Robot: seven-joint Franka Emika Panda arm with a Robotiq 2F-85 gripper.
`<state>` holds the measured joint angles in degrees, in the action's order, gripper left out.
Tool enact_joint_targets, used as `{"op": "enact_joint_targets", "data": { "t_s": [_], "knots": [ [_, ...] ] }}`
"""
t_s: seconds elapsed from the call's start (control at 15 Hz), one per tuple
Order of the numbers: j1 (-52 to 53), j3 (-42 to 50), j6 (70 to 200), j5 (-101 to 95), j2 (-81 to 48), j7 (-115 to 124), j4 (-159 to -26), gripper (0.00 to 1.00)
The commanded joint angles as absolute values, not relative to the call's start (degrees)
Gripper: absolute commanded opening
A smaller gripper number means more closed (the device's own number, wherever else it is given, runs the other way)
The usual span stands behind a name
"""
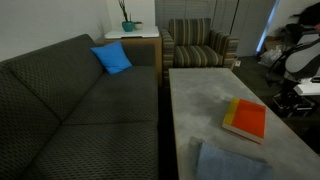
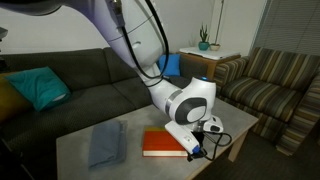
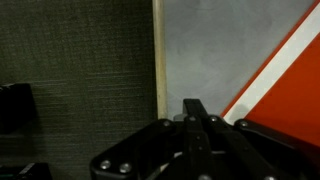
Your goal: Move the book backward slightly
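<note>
pincer pinching fully together, gripping nothing | book lying flat on table | pincer tip above table beside book's edge

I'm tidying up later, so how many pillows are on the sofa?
3: blue pillow at one end, teal pillow toward the other, mustard pillow beside it, cut by the frame. The arm may hide more.

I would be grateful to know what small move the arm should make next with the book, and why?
Probably keep the gripper shut and ease its tips against the near edge of the book, then nudge it gently. In the wrist view the closed tips sit over the table beside the book, and contact cannot be confirmed.
</note>
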<state>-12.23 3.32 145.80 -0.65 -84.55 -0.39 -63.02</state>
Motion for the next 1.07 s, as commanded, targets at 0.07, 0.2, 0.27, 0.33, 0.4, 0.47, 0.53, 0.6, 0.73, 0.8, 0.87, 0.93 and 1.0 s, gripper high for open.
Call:
{"op": "enact_joint_targets", "data": {
  "t_s": [0.07,0.2,0.27,0.33,0.4,0.47,0.53,0.6,0.73,0.8,0.87,0.93,1.0],
  "knots": [
    [-12.06,3.58,145.62,-0.15,-84.55,-0.66,-62.85,0.01],
    [-11.64,4.10,145.47,-0.34,-84.55,-0.12,-62.87,0.00],
    [-11.42,4.33,145.46,-0.41,-84.54,0.13,-62.81,0.00],
    [-11.52,4.10,145.91,-0.44,-84.54,-0.40,-62.77,0.00],
    [-11.21,4.43,145.81,-0.56,-84.53,-0.09,-62.58,0.00],
    [-11.25,4.23,145.25,-0.45,-84.52,-0.25,-62.33,0.00],
    [-11.18,4.19,144.90,-0.41,-84.51,-0.22,-62.27,0.00],
    [-10.95,4.41,144.67,-0.47,-84.50,0.08,-62.32,0.00],
    [-11.04,4.12,144.40,-0.26,-84.50,0.07,-62.74,0.00],
    [-10.97,4.05,143.93,-0.21,-84.50,0.15,-63.06,0.00],
    [-10.94,3.92,143.65,-0.15,-84.51,0.15,-63.50,0.00],
    [-10.86,3.85,143.05,-0.12,-84.52,0.18,-63.74,0.00],
    [-10.72,3.78,142.50,-0.10,-84.54,0.24,-64.06,0.00]
  ]
}}
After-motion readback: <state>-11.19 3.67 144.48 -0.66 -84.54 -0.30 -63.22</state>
